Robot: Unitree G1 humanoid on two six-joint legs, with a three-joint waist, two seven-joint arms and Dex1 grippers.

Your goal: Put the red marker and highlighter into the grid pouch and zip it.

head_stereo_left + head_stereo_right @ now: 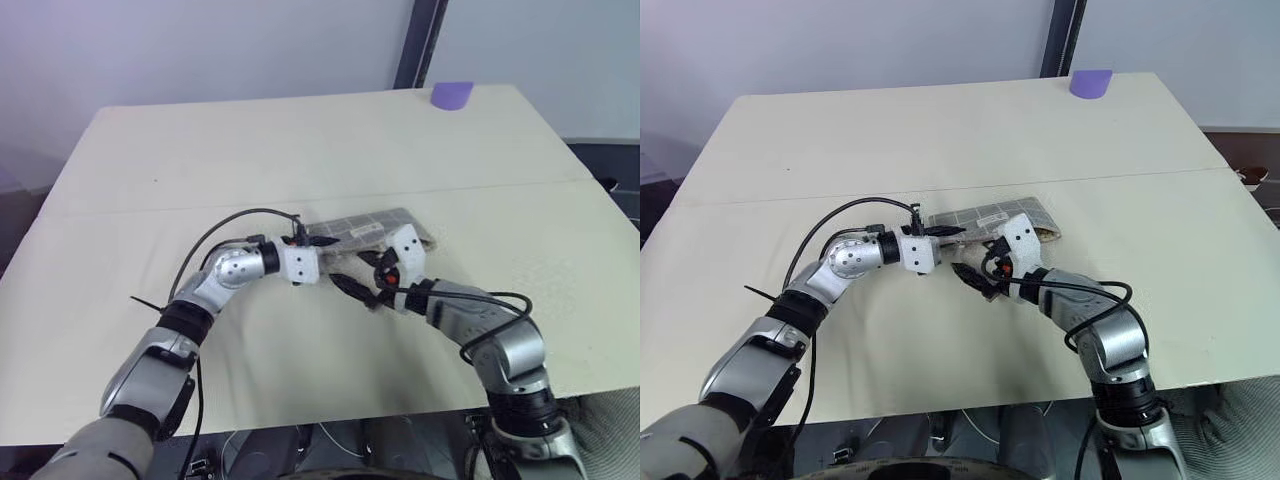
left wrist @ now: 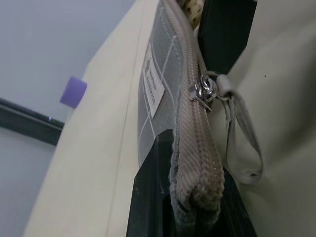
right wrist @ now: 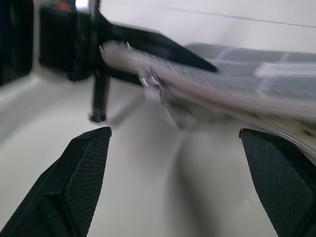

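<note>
The grid pouch [image 2: 157,94] is clenched at its end between the left gripper's [image 1: 312,243] fingers, seam edge up. Its zipper pull [image 2: 242,133] hangs just beyond those fingertips, the mouth farther along seemingly unzipped. The right gripper [image 3: 177,187] stands released (fingers spread wide), facing the slider. Closing off-target would likely catch fabric instead. The left wrist view shows the pull loop; the head views don't.

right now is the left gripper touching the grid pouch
Touching: the left wrist view shows the left gripper clamped on the grid pouch's zipper end.
</note>
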